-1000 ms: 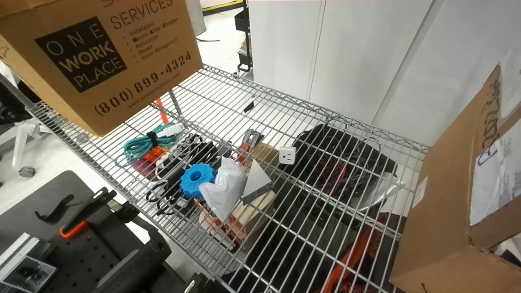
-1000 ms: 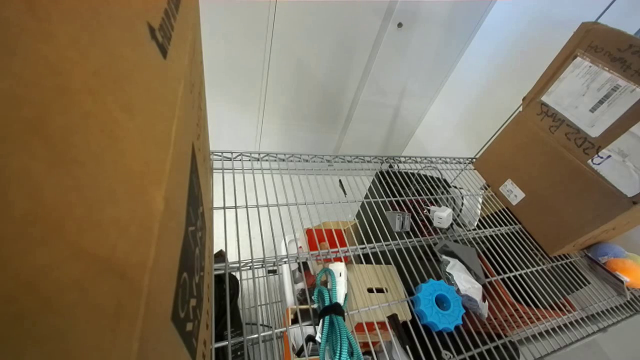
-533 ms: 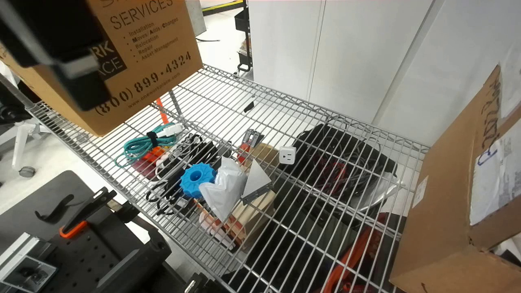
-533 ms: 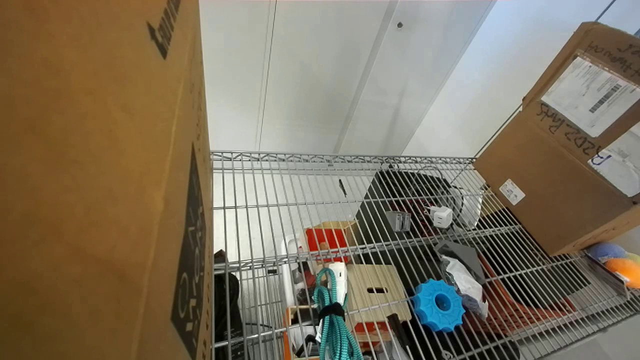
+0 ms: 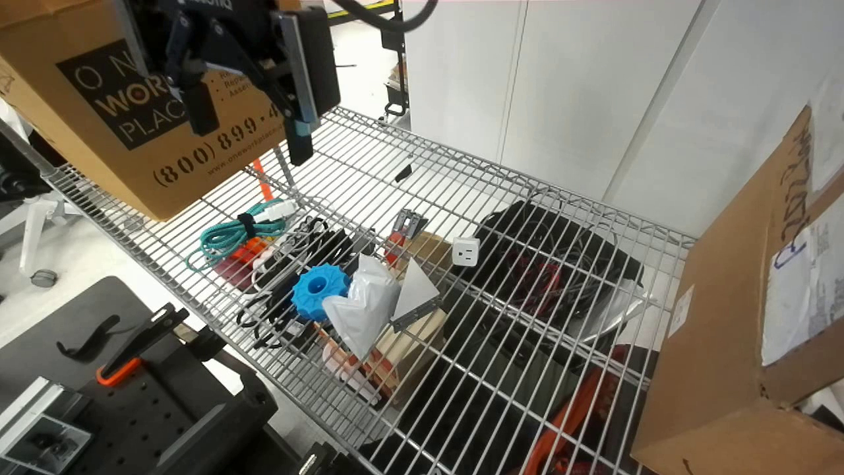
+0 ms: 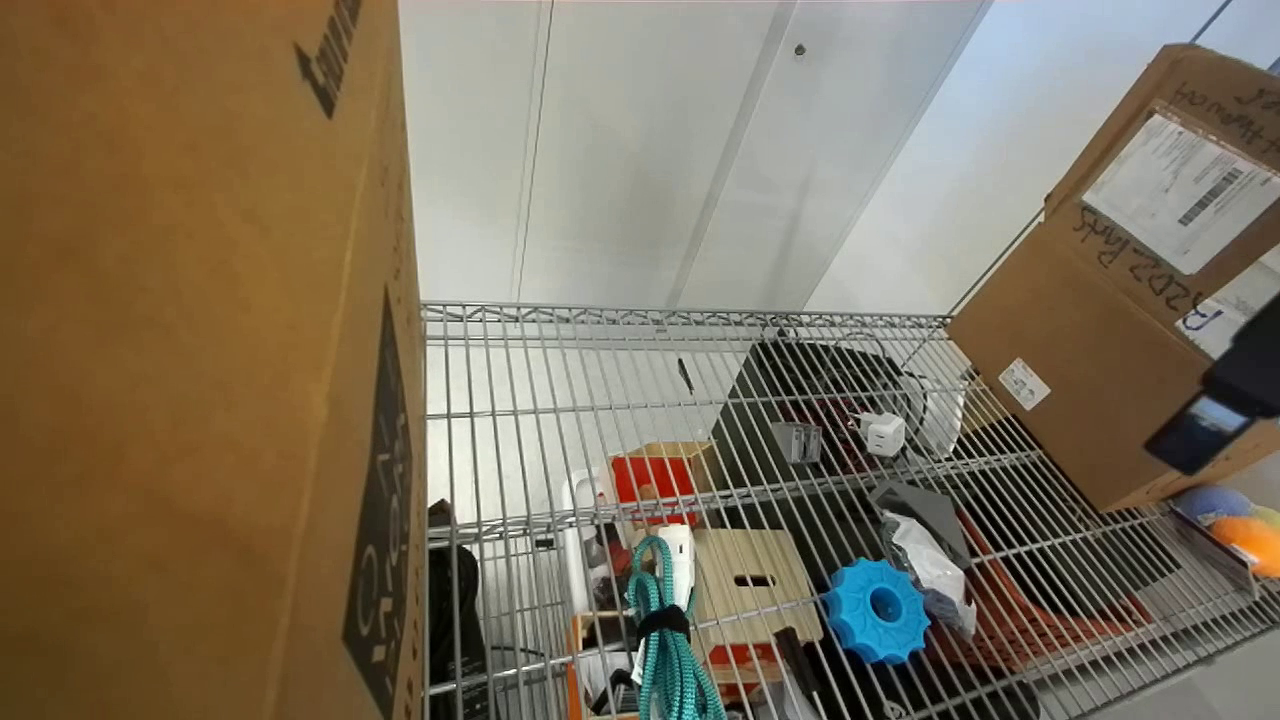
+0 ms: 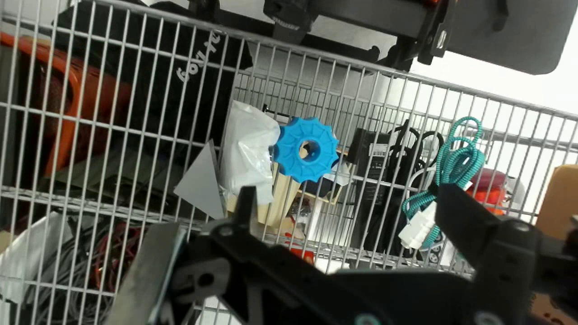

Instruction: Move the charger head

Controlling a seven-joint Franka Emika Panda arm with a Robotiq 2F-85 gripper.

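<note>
The charger head is a small white block with outlet slots, lying on the wire shelf. It also shows in an exterior view, with its prongs pointing sideways. In the wrist view it is out of sight. My gripper is open and empty, fingers down, above the shelf in front of the large box. It is well apart from the charger head. In the wrist view the gripper's fingers are spread wide with nothing between them. A black part of the gripper shows at the right edge in an exterior view.
A blue knob-like piece, a white plastic bag, a grey wedge, a small metal bracket and a teal cord lie on the shelf. Large cardboard boxes stand at both ends.
My gripper has come into view from the upper left, moving right across the front of the large box. Its tip has appeared at the right edge of an exterior view. The objects have not moved.
</note>
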